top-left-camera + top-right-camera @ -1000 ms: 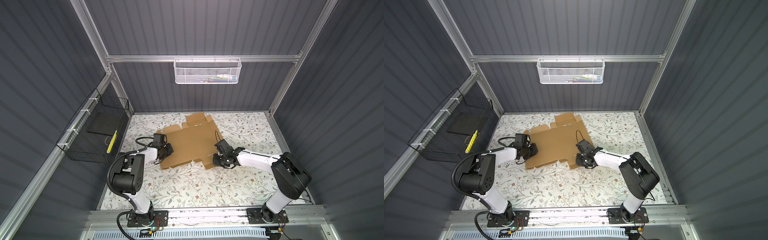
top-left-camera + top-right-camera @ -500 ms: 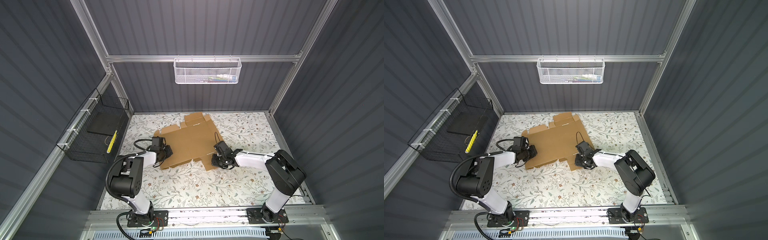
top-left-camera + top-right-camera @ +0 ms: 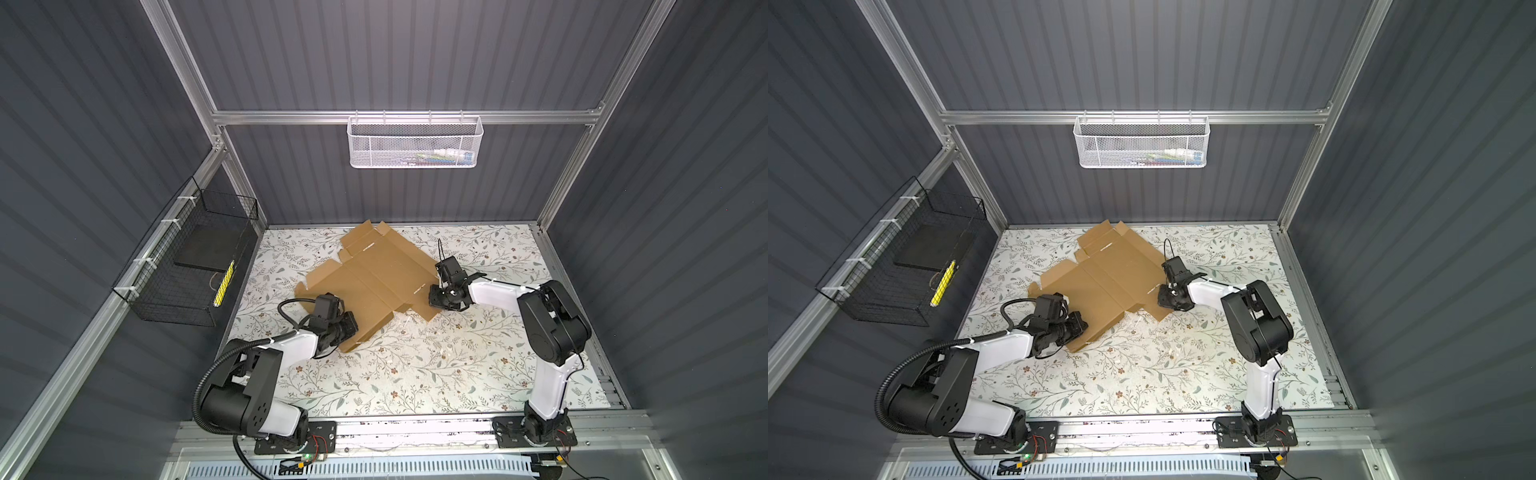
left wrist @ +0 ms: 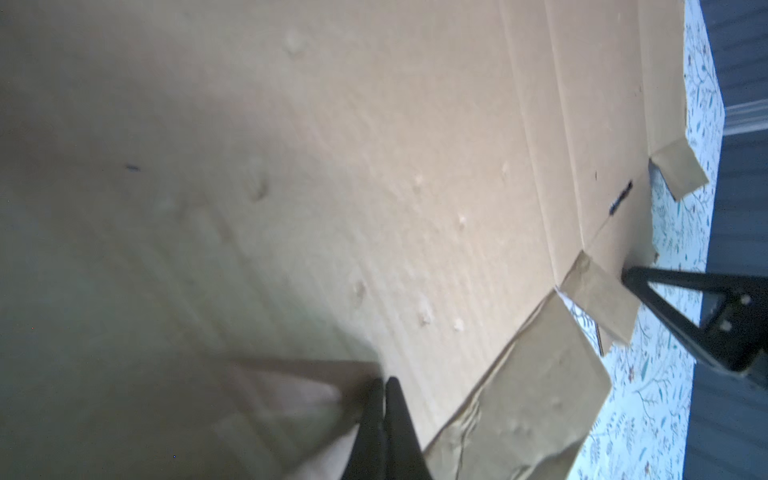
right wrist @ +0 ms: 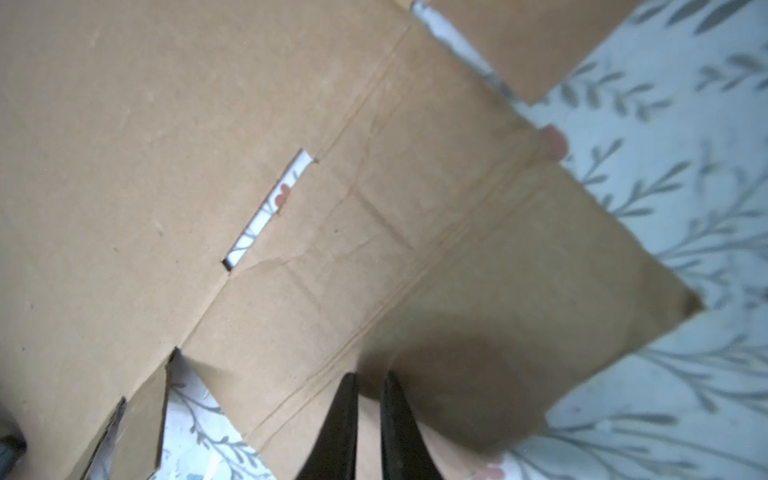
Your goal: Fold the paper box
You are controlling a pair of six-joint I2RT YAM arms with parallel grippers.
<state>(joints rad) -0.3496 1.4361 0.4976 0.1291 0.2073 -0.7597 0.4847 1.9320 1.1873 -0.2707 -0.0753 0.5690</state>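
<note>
The paper box (image 3: pixel 374 282) (image 3: pixel 1104 278) lies as a flat brown cardboard sheet with flaps and creases on the floral table, seen in both top views. My left gripper (image 3: pixel 355 328) (image 3: pixel 1086 328) sits at the sheet's near left corner. In the left wrist view it (image 4: pixel 384 386) is shut, tips together against the cardboard (image 4: pixel 374 166). My right gripper (image 3: pixel 433 297) (image 3: pixel 1160 297) is at the sheet's right flap. In the right wrist view it (image 5: pixel 370 382) stands nearly closed with its fingertips on the flap, nothing between them, the flap (image 5: pixel 478 291) lying flat.
A white mesh basket (image 3: pixel 415 141) hangs on the back rail. A black wire basket (image 3: pixel 195 266) hangs on the left wall. The floral table (image 3: pixel 415 374) stretches bare toward the front rail. Metal frame posts stand at the back corners.
The sheet has turned: its far corner swung left and its near corner came toward the front. My left gripper moved nearer and rightward with it. My right gripper moved farther back.
</note>
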